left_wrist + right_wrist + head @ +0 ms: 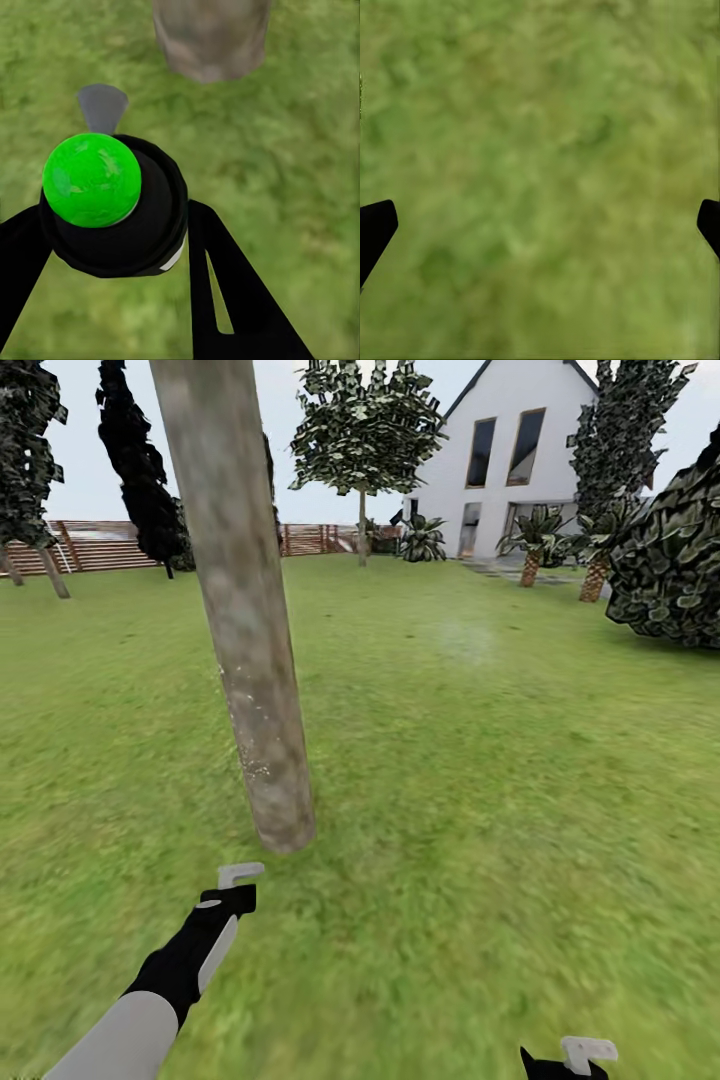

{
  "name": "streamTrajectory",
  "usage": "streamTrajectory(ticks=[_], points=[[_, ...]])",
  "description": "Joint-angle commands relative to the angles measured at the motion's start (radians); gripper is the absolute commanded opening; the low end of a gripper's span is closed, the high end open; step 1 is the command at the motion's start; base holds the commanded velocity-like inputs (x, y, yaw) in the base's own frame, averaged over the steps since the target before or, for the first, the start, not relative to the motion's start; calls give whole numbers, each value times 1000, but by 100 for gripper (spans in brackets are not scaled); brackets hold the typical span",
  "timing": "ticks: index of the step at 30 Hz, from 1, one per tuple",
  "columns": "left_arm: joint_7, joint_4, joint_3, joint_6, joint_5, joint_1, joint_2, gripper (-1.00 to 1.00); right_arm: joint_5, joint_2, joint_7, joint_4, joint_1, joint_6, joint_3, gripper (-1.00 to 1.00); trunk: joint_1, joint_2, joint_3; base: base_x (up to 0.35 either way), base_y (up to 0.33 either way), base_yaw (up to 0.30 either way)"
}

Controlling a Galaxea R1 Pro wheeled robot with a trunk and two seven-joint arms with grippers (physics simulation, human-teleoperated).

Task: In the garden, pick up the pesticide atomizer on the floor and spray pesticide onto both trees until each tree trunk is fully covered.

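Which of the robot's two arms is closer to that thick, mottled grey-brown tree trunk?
The left. Its gripper sits just short of the mottled grey-brown tree trunk base. The right gripper hangs low over the green lawn, well off to the trunk's right.

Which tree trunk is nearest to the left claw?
The thick mottled trunk just ahead of the left claw; the small leafy tree stands far back near the house.

L arm (150,1000) is seen in head view reaching fwd and slightly inward from lower left, forearm pale grey, wrist section black. L gripper (232,888) is held low just above the grass, a pale bracket on its wrist. In L wrist view its jaws are clamped on the pesticide atomizer (112,202). R gripper (575,1058) is glimpsed at bottom edge; in R wrist view its jaws are spread wide, nothing between.
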Motion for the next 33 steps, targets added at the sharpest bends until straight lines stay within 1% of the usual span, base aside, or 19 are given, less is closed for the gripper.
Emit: streamTrajectory(ticks=[1, 8, 22, 33], points=[[0, 0, 0, 1, 0, 0, 0, -100, 0, 0, 0, 0, 0, 0, 0, 100, 0, 0, 0, 217, -214, 275], [-2, 0, 0, 1, 0, 0, 0, -100, 0, 0, 0, 0, 0, 0, 0, 100, 0, 0, 0, 234, -192, 260], [-2, 1, 0, 1, 0, 0, 0, -100, 0, 0, 0, 0, 0, 0, 0, 100, 0, 0, 0, 237, -188, 31], [-2, 1, 0, 1, 0, 0, 0, -100, 0, 0, 0, 0, 0, 0, 0, 100, 0, 0, 0, 237, -188, 234]])
